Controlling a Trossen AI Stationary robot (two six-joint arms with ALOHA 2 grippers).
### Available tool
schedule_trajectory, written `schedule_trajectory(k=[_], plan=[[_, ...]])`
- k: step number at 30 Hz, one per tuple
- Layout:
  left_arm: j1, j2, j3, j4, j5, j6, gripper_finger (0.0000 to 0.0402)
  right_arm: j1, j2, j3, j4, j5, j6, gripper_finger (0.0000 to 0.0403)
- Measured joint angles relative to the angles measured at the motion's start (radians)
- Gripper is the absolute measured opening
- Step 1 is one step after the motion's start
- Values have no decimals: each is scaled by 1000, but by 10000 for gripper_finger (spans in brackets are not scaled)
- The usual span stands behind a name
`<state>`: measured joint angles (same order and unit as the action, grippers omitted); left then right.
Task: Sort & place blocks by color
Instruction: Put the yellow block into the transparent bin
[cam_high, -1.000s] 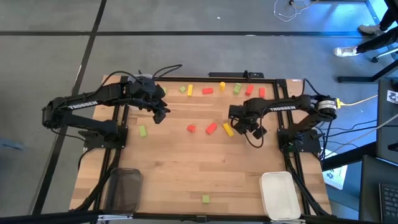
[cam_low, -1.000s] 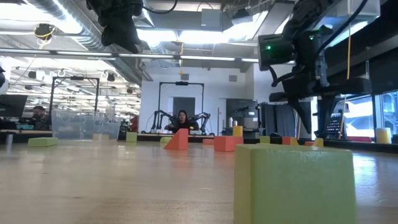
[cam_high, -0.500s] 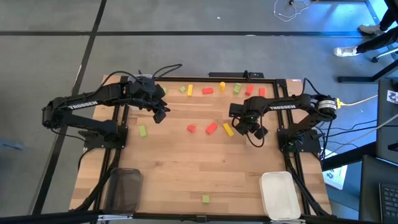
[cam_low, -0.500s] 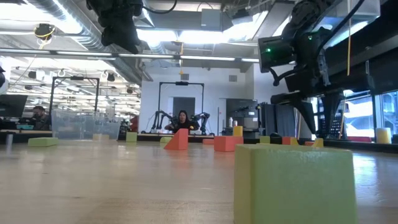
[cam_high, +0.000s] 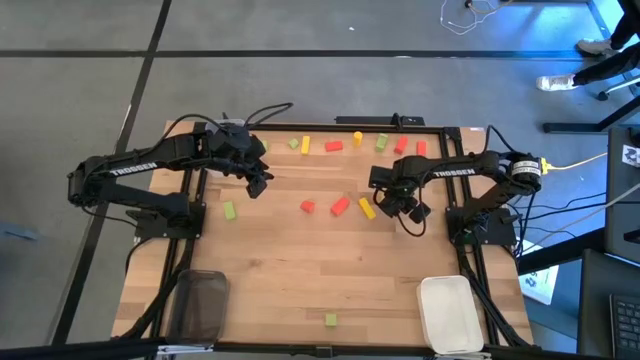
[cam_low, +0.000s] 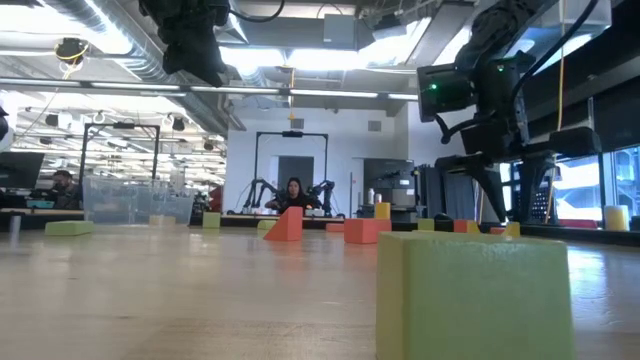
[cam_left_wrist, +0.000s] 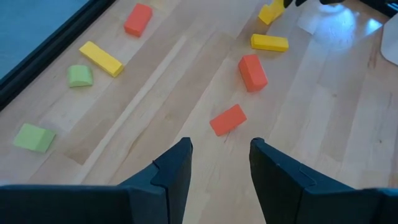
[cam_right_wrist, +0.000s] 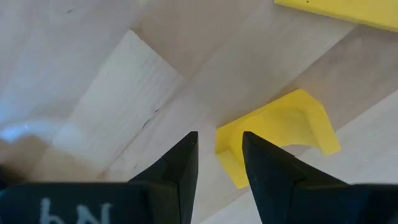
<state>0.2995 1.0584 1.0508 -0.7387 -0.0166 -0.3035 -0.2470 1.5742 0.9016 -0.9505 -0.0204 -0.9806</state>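
Small red, yellow and light green blocks lie scattered on the wooden table (cam_high: 300, 260). My right gripper (cam_right_wrist: 217, 138) points straight down at the table's right middle, open, with the end of a yellow block showing between its fingers. This yellow arch-shaped block (cam_right_wrist: 277, 134) lies flat just beyond its fingertips, and a long yellow block (cam_high: 367, 208) lies beside it. My left gripper (cam_left_wrist: 219, 152) hangs open, high over the table's far left, tilted down toward two red blocks (cam_left_wrist: 227, 119) (cam_left_wrist: 252, 71). In the low view a green block (cam_low: 470, 295) fills the near foreground.
More blocks line the far edge: green (cam_high: 293, 144), yellow (cam_high: 305, 146), red (cam_high: 333, 146), yellow (cam_high: 357, 137), green (cam_high: 381, 143), red (cam_high: 401, 145). A green block (cam_high: 229, 210) lies at the left. A dark tray (cam_high: 200, 300) and a white tray (cam_high: 450, 312) sit at the near corners.
My right gripper has rolled slightly about its own downward axis above the yellow arch block, staying in place. No block has moved.
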Motion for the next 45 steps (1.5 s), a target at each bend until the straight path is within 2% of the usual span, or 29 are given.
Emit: schedule_trajectory(k=[15,23,31,40,45], plan=[[0,0,0,0,-1,-1,150,-66,0,0,0,3,0,126],[0,0,0,0,-2,-4,150,-64,0,-1,-2,-5,-124,126],[0,0,0,0,-2,-2,150,-64,0,-23,12,-7,-173,126],[0,0,0,0,-2,-1,150,-64,-1,-102,133,-6,-203,126],[0,0,0,0,-2,-1,150,-64,-4,-119,168,-5,-201,88]])
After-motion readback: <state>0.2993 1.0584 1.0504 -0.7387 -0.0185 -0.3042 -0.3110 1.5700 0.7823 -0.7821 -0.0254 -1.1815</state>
